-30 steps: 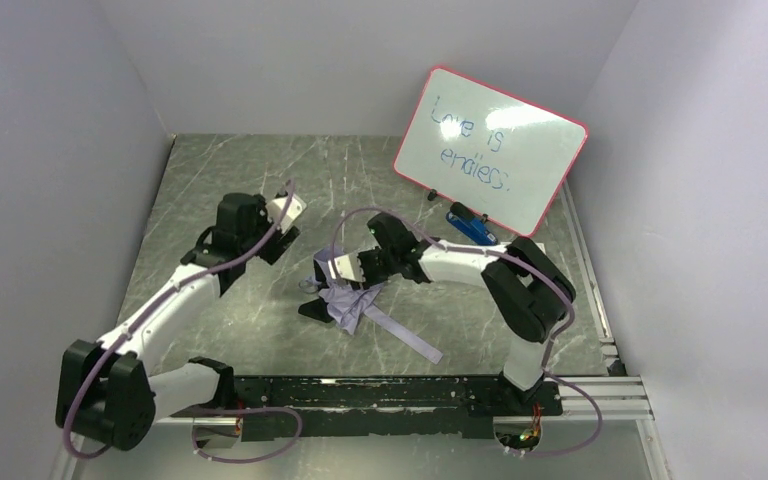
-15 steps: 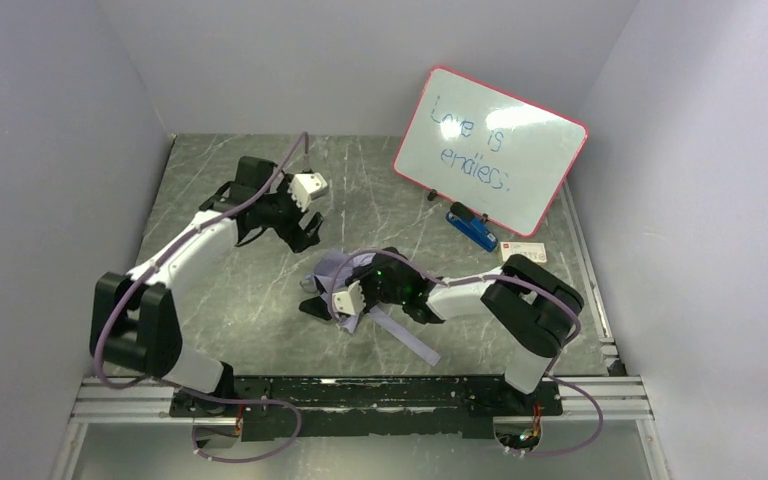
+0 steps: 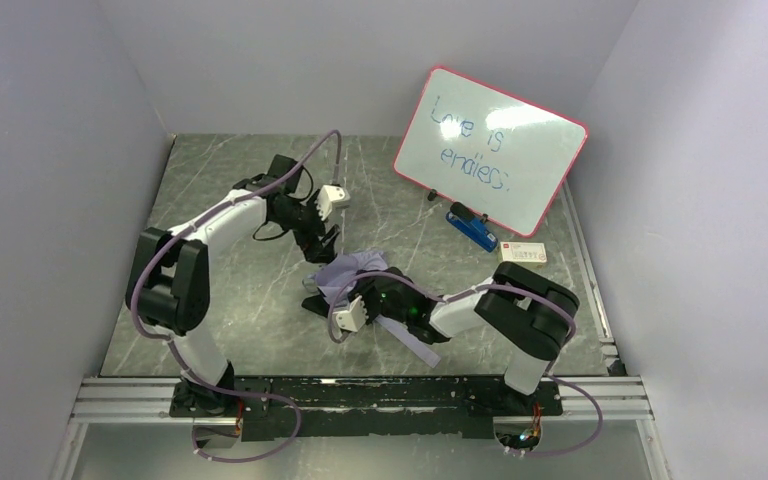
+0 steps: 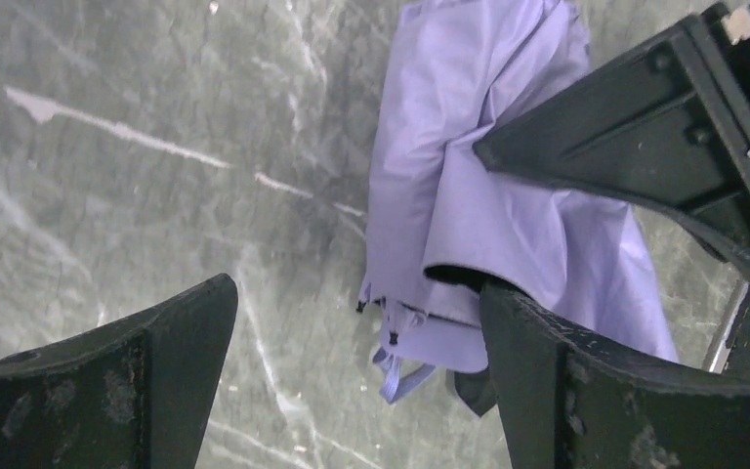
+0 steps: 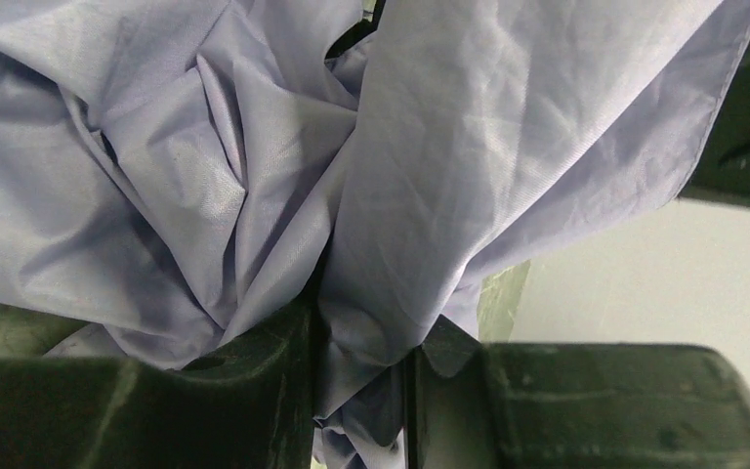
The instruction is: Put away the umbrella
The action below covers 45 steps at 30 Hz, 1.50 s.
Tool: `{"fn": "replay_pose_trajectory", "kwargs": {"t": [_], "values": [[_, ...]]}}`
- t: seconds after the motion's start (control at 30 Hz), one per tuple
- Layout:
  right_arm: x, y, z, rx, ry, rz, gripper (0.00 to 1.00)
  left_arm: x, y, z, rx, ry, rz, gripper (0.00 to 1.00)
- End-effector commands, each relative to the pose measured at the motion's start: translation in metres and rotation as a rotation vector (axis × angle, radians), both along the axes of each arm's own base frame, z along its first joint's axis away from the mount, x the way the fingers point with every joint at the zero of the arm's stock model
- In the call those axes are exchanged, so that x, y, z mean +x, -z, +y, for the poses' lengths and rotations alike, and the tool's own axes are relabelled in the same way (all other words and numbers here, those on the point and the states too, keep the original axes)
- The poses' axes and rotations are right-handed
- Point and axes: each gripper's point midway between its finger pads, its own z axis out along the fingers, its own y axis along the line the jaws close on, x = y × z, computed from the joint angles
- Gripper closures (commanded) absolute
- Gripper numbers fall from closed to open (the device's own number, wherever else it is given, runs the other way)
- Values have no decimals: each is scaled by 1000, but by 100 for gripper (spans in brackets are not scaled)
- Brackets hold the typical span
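Note:
The umbrella lies crumpled mid-table, its lavender fabric bunched, with a black part at its near-left end and a pale strip running toward the near right. My right gripper is low over it. In the right wrist view the right gripper is shut on a fold of the fabric. My left gripper hangs just behind the umbrella. In the left wrist view the left gripper stands wide open, with the edge of the fabric against its right finger.
A pink-framed whiteboard leans at the back right. A blue stapler and a small white box lie in front of it. Grey walls close in the table on three sides. A metal rail runs along the near edge.
My left arm has swung in from the left to the umbrella's far side and its jaws have opened wider. The right gripper has stayed almost in place, keeping hold of the fabric.

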Motion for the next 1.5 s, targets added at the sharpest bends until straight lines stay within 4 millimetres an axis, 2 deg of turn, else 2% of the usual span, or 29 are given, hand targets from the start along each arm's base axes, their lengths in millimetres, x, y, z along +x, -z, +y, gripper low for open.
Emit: {"fn": "replay_pose_trajectory", "kwargs": {"t": [0.0, 0.17, 0.3, 0.4, 0.63, 0.8, 0.93, 1.17, 1.43, 1.47], "values": [[-17, 54, -38, -193, 35, 77, 95, -3, -7, -25, -71, 89, 12, 3], [-21, 56, -35, -191, 29, 85, 96, -9, -4, -34, -89, 132, 51, 3], [-22, 57, -32, -188, 23, 88, 96, -5, -9, -34, -79, 125, 29, 3], [-22, 58, -32, -187, 26, 88, 96, -14, -8, -38, -86, 153, 31, 3], [-22, 57, -31, -184, 33, 88, 96, -61, 33, -49, 27, 270, 63, 3], [-22, 54, -31, -180, 35, 82, 96, -66, 67, -34, 124, 274, 78, 3], [-21, 49, -29, -168, 37, 73, 96, -66, 81, -31, 154, 274, 88, 3], [-19, 44, -27, -147, 51, 70, 96, -77, 98, -28, 236, 312, 70, 20], [-19, 31, -21, -87, 61, 75, 96, -73, 117, -16, 334, 244, 69, 47], [-19, 29, -20, -76, 61, 76, 96, -73, 118, -16, 341, 239, 70, 53]]}}
